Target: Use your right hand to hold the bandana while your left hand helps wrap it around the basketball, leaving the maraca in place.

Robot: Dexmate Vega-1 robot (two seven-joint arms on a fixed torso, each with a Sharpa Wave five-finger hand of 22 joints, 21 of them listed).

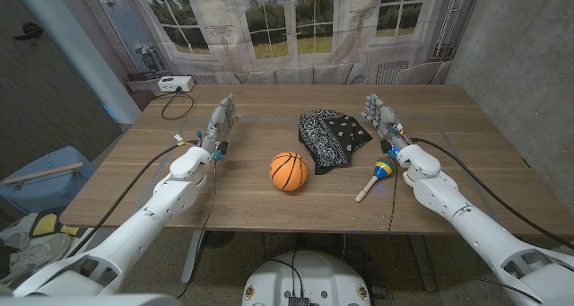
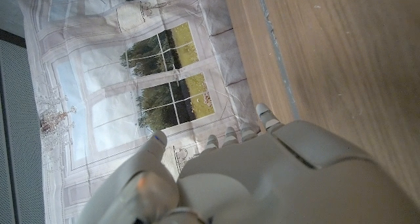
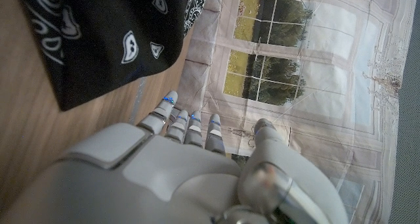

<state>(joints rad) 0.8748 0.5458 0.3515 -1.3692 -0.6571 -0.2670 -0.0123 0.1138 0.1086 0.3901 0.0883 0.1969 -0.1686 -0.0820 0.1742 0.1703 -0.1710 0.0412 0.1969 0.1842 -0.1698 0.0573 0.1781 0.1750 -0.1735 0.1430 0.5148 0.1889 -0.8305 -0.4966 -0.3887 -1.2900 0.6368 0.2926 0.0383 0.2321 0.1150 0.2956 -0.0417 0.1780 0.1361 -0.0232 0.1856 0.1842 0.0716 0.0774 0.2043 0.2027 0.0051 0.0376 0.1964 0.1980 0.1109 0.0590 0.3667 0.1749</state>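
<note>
Both the left hand (image 1: 218, 126) and right hand (image 1: 384, 118) hold nothing, fingers extended; basketball (image 1: 288, 170), paisley bandana (image 1: 330, 137), maraca (image 1: 377, 177) bear no readable writing.

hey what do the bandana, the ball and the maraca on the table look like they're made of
Bandana: thin woven cloth, matte black with white paisley print; it lies crumpled in soft folds.
Basketball: probably rubber, dull orange with black seams; any surface texture is too small to see.
Maraca: likely painted wood, with a plain pale handle and a head in blue, yellow and red bands.
</note>
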